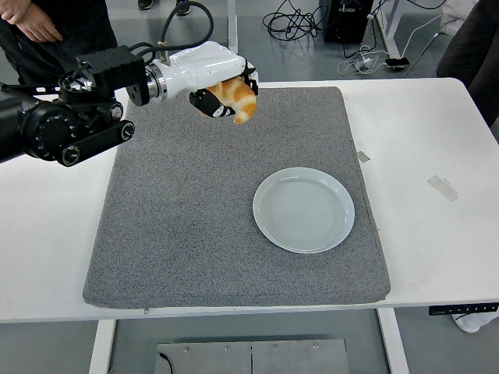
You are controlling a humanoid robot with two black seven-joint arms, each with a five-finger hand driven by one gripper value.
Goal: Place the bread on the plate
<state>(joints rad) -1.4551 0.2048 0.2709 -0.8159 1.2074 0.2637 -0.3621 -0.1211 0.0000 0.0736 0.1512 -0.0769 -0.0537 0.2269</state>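
Head view shows one golden, crescent-shaped bread (236,98) gripped in the curled fingers of the left hand (221,84), held in the air above the far part of one grey felt-like mat (179,234). One round, glossy pale plate (303,209) lies bare on the mat's right side, well apart from the bread. Beneath is a smooth white table (437,234); cables trail on the grey floor beyond.

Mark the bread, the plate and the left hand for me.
bread (238,98), head view, on its golden crust below the hand.
plate (303,209), head view, on its bare centre.
left hand (221,78), head view, on the white shell above the bread.
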